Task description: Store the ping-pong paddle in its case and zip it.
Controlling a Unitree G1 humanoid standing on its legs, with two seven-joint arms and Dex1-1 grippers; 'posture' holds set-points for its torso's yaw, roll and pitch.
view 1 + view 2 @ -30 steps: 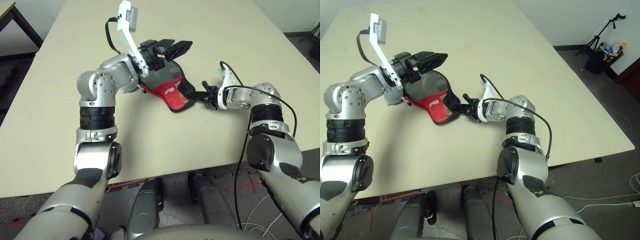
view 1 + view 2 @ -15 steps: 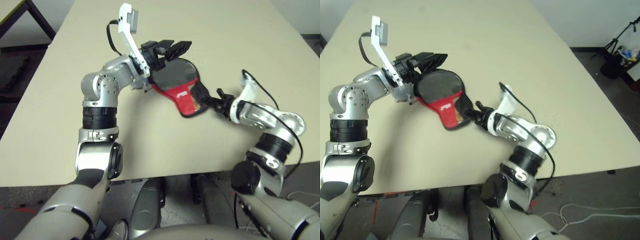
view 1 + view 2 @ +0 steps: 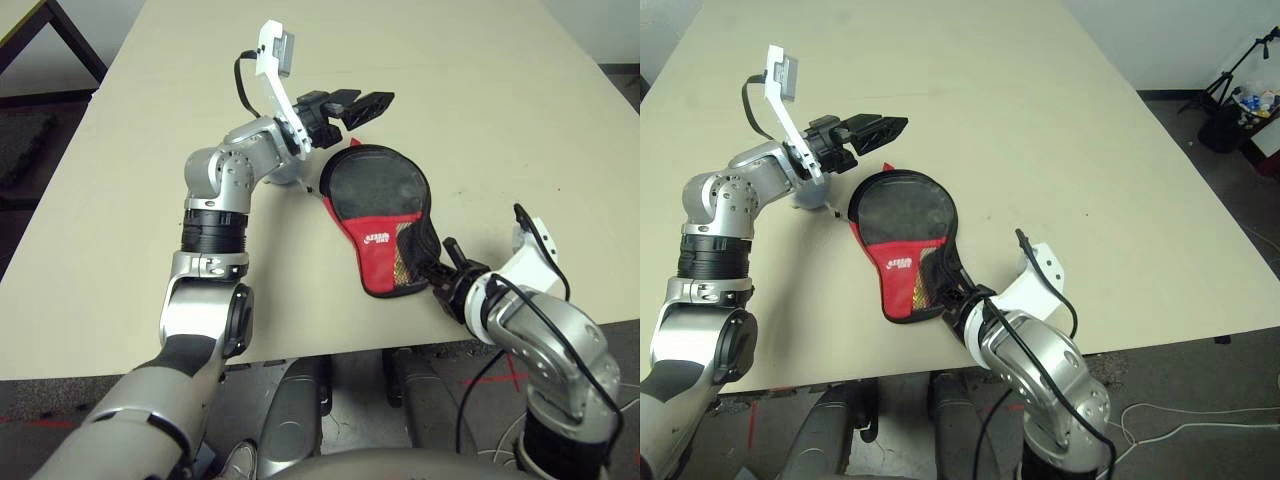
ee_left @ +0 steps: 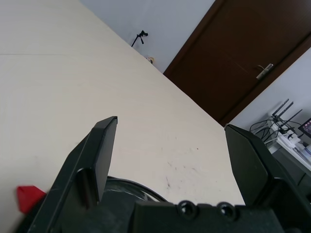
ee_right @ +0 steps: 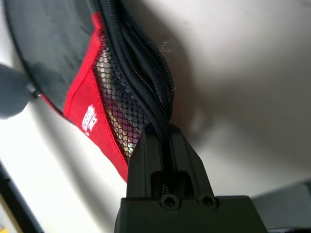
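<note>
— And the case [image 3: 378, 195]?
— Lying on the table [image 3: 290, 290], close to the near edge, about midway between the left and right edges. Round end pointing toward the far edge, narrow end toward the near one, slightly turned to the right.
— Which colours?
— Black along the rim, dark grey behind the round window, red lower down with white lettering [image 3: 899, 263], then a patch of mesh [image 5: 116, 92] with yellowish glints behind.
— Any paddle inside?
— Hard to say; too dark behind the window to tell.
— And the zipper [image 5: 143, 73]?
— Parted along the right side, with two rows of teeth spread apart in a narrow gap, then running together down to the right gripper [image 5: 167, 131].
— Meaning pinched there?
— Yes, clamped narrow on the black rim of the case, beside the mesh, toward the narrow end.
— And the left gripper [image 4: 171, 122]?
— Spread wide, holding nothing, above the table by the round end, aimed toward the right edge.
— Anything close by?
— Yes, a red tab [image 3: 357, 143] at the far side of the round end, plus a greyish wad of plastic [image 3: 811, 194] just left of the case, partly hidden by the left arm.
— Past the right edge?
— Down on the floor, a bin [image 3: 1228, 125] beside a black tripod [image 3: 1237, 62].
</note>
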